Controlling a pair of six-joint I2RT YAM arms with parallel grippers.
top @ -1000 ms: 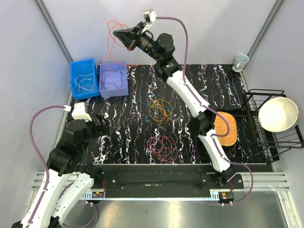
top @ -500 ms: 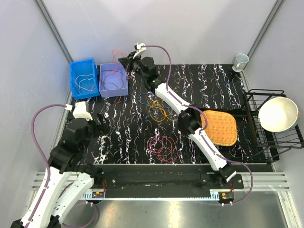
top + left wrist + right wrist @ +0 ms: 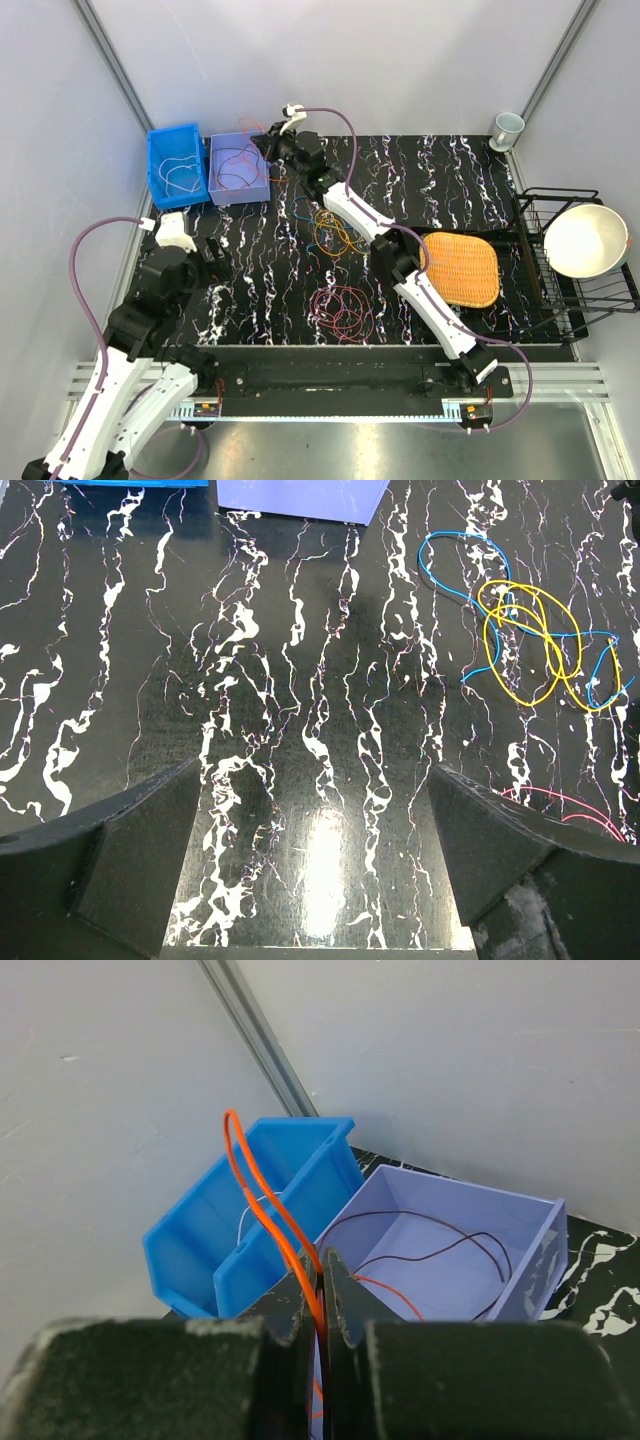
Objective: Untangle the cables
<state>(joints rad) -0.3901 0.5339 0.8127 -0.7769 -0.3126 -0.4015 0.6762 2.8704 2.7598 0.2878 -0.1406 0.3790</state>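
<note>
My right gripper (image 3: 268, 143) (image 3: 322, 1270) hovers over the lilac bin (image 3: 240, 168) (image 3: 470, 1185) at the back left. Its jaws are shut on an orange cable (image 3: 262, 1203), whose loop rises above the fingers; its lower end trails into the bin beside a dark cable (image 3: 440, 1222). A yellow and blue tangle (image 3: 335, 228) (image 3: 530, 640) lies mid-table. A magenta-red tangle (image 3: 342, 308) (image 3: 570, 805) lies nearer the front. My left gripper (image 3: 215, 255) (image 3: 313, 780) stands open over bare table at the left, nothing between its fingers.
A blue bin (image 3: 176, 165) (image 3: 200, 1240) holding a whitish cable stands left of the lilac bin. A wicker mat (image 3: 465, 268) lies at the right. Beyond it a wire rack (image 3: 590, 290) carries a white bowl (image 3: 585, 240). A cup (image 3: 507, 128) stands at the back right.
My right arm has come down from high against the back wall to just over the lilac bin, carrying the orange cable with it. The left arm has hardly moved.
</note>
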